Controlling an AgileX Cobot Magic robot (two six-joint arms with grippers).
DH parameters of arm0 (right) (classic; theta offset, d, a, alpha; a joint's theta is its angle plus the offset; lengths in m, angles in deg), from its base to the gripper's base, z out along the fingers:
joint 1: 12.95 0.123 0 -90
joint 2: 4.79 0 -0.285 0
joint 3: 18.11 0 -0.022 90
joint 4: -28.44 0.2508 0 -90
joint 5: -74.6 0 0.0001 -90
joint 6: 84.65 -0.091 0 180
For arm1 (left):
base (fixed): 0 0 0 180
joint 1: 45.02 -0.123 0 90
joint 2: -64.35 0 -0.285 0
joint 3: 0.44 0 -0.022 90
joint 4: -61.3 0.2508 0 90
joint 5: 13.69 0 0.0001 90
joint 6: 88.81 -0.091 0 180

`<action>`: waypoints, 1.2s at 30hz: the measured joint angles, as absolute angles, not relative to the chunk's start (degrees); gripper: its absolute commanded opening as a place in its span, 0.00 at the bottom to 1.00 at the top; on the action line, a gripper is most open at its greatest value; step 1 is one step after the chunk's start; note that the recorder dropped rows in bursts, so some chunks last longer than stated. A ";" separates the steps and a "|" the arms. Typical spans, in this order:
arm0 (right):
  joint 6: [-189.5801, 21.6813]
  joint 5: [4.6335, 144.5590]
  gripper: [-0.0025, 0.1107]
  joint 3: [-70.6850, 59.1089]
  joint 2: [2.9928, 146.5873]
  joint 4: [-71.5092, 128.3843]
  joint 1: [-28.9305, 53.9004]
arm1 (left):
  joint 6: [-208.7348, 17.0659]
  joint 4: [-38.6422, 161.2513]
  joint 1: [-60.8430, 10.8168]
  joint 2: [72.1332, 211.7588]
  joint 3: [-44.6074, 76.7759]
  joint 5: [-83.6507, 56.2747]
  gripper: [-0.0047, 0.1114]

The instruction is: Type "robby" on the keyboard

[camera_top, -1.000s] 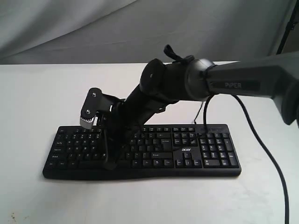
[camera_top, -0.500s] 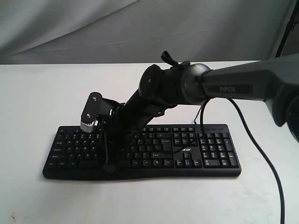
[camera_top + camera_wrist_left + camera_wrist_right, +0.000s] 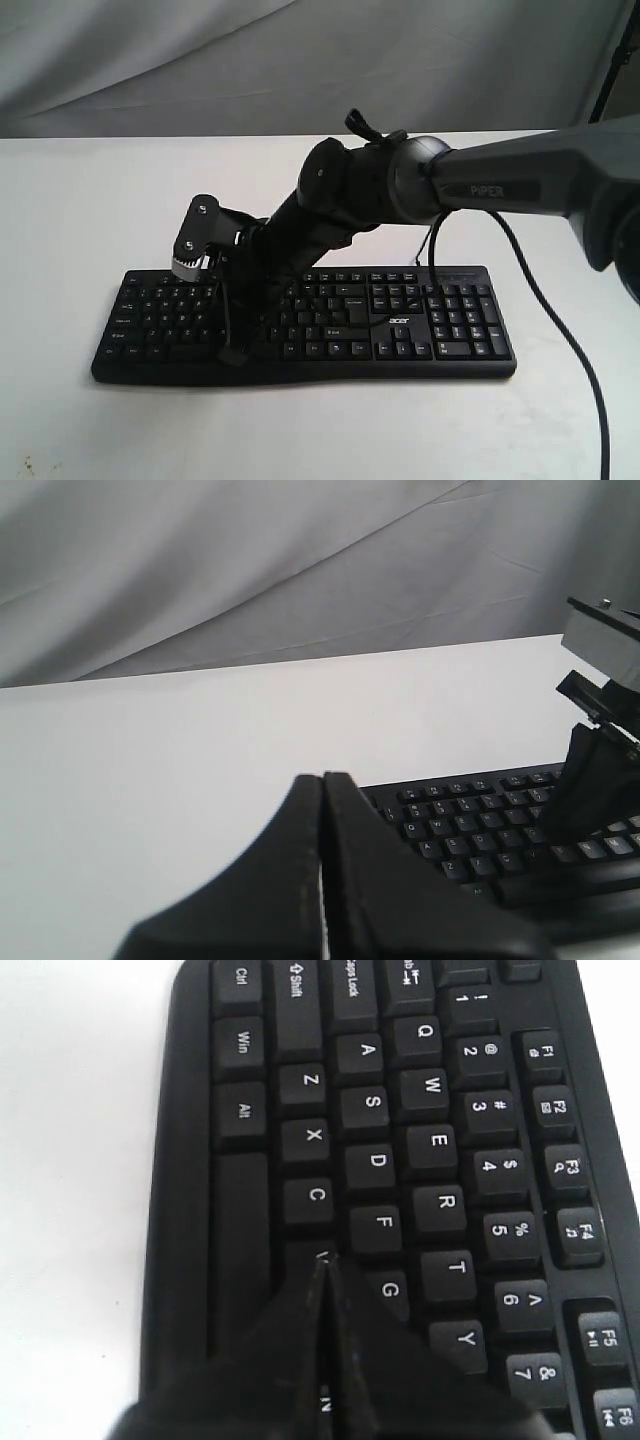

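Observation:
The black keyboard [image 3: 400,330] lies across the white table, with its number pad and "acer" logo at the right. My right gripper [image 3: 233,355] reaches over from the right to the keyboard's left half. It is shut and points down at the bottom letter row. In the right wrist view the shut right gripper [image 3: 325,1260] has its tip at the V key, covering the keys beside it on the keyboard [image 3: 400,1110]. My left gripper [image 3: 323,777] is shut on nothing and hangs over bare table beside the keyboard [image 3: 470,815]. It does not show in the exterior view.
The right arm [image 3: 470,185] spans the keyboard's middle and right half. Its black cable [image 3: 565,320] hangs down over the table at the right. A grey cloth backdrop [image 3: 150,60] rises behind the white table [image 3: 80,200].
A second ago the right arm's elbow shifted slightly left and lower. Since then it has barely moved, and the fingertips stay at the bottom letter row.

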State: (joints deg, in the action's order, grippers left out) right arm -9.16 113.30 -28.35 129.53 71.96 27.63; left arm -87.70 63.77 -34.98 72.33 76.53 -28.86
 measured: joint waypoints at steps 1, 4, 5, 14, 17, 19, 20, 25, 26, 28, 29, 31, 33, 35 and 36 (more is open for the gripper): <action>-9.05 113.30 0.02 -28.35 129.53 71.96 27.63 | -87.70 63.77 -34.98 72.33 76.53 -28.86 0.04; -9.05 113.17 0.02 -28.35 129.53 71.96 27.63 | -87.70 63.77 -34.98 72.33 76.53 -28.86 0.04; -9.05 113.17 0.02 -28.35 129.53 71.96 27.63 | -87.70 63.77 -34.98 72.33 76.53 -28.86 0.04; -8.92 112.83 0.02 -28.35 129.53 71.96 27.66 | -87.70 63.77 -34.98 72.33 76.53 -28.86 0.04; -8.92 112.62 0.02 -28.35 129.53 71.96 27.76 | -87.70 63.77 -34.98 72.33 76.53 -28.86 0.04; -8.92 112.30 0.02 -28.35 129.53 71.96 28.12 | -87.70 63.77 -34.98 72.33 76.53 -28.86 0.04; -8.92 112.30 0.02 -28.35 129.53 71.96 28.12 | -87.70 63.77 -34.98 72.33 76.53 -28.86 0.04; -8.92 112.08 0.02 -28.35 130.63 71.96 28.12 | -87.70 63.77 -34.98 72.33 76.53 -28.86 0.04; -8.92 112.08 0.02 -28.35 130.72 71.96 28.12 | -87.70 63.77 -34.98 72.33 76.53 -28.86 0.04; -8.92 112.08 0.02 -28.35 130.72 71.96 28.12 | -87.70 63.77 -34.98 72.33 76.53 -28.86 0.04; -8.92 112.08 0.02 -28.35 130.72 71.96 28.12 | -87.70 63.77 -34.98 72.33 76.53 -28.86 0.04; -8.92 112.08 0.02 -28.35 130.72 71.96 28.12 | -87.70 63.77 -34.98 72.33 76.53 -28.86 0.04; -8.92 112.08 0.02 -28.35 130.72 71.96 28.12 | -87.70 63.77 -34.98 72.33 76.53 -28.86 0.04; -8.92 112.08 0.02 -28.35 130.72 71.96 28.12 | -87.70 63.77 -34.98 72.33 76.53 -28.86 0.04; -8.92 112.08 0.02 -28.35 130.72 71.96 28.12 | -87.70 63.77 -34.98 72.33 76.53 -28.86 0.04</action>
